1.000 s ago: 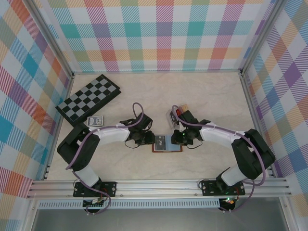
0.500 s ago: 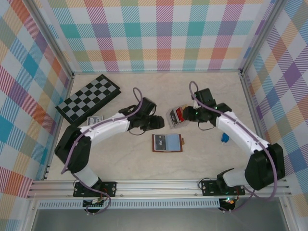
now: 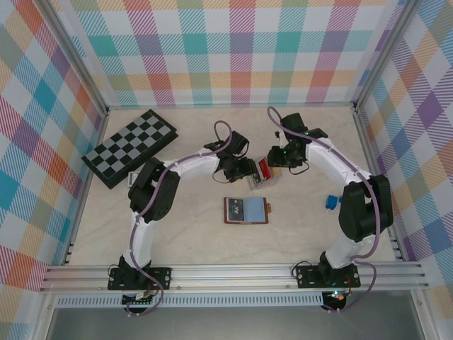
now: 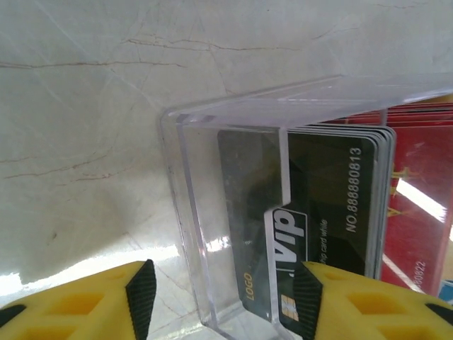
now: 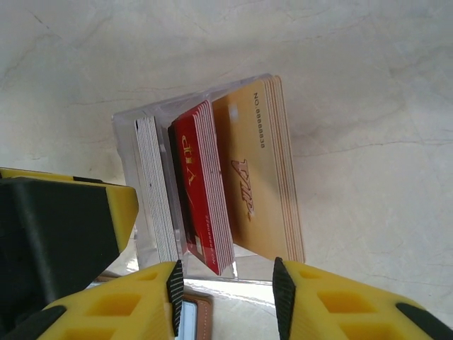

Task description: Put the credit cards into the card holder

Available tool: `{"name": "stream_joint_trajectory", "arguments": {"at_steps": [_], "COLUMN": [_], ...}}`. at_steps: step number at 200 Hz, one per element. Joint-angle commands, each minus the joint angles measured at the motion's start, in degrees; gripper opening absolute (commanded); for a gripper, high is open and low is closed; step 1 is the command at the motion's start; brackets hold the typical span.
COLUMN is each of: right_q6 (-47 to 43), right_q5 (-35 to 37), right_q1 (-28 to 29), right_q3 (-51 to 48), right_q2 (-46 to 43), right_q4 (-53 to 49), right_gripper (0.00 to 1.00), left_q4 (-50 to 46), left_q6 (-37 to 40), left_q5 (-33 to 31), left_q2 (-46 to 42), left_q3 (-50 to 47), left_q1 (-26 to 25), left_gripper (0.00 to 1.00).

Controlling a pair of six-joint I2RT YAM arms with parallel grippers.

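The credit cards stand on edge in a clear tray [image 3: 253,181]: a black stack [image 4: 318,191], a red stack [image 5: 202,191] and a tan stack [image 5: 258,177]. My left gripper [image 3: 244,170] [image 4: 225,294] is open at the tray's left end, its pads either side of the end wall [image 4: 191,234] and the black cards. My right gripper [image 3: 276,159] [image 5: 228,297] is open just above the red and tan stacks. The brown card holder [image 3: 245,210] [image 5: 202,316] lies open nearer the bases, with a card in it.
A chessboard [image 3: 129,146] lies at the back left. A small blue object [image 3: 330,202] sits right of the card holder. Metal rails and checked walls close in the table. The two grippers are close together over the tray.
Both arms have left the card holder and swung back to the clear tray. Both sets of jaws have opened wider. A card stays in the holder.
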Motion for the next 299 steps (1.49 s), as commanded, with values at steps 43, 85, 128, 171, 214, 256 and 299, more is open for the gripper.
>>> {"name": "stream_joint_trajectory", "arguments": {"at_steps": [43,85,128,171,214,256,299], "right_q6": [-4.0,-4.2,-5.1,-5.5,-5.6,-5.2,-5.0], "right_q5": [-5.7,2.8,8.9,12.0,15.9,18.1,18.1], "right_q1": [1.0,4.7,7.5,9.2,10.3,10.4,10.4], "right_q3": [5.4,7.6,8.1,8.0,7.1,6.4,6.3], "right_q2": [5.4,9.6,11.9,13.7,14.9,11.6,10.5], "right_q4": [-3.7,-4.8,-4.4,-3.8,-2.4,-1.3,-1.6], "right_gripper": [0.27,0.27,0.29,0.33,0.32,0.31,0.32], "left_q4": [-3.2,-3.0,-1.9,-1.0,0.1,0.9,1.1], "left_q6": [-0.3,0.8,1.4,1.3,0.9,0.8,0.8], "left_q5": [-1.3,-1.1,-0.7,-0.2,-0.6,-1.2,-0.9], "left_q2": [0.8,-0.1,-1.0,-1.5,-2.4,-3.5,-3.4], "left_q3": [-0.2,-1.7,-2.9,-3.8,-5.5,-7.2,-7.3], "left_q1": [0.7,0.7,0.7,0.6,0.6,0.6,0.6], "left_gripper": [0.33,0.29,0.29,0.26,0.23,0.22,0.21]}}
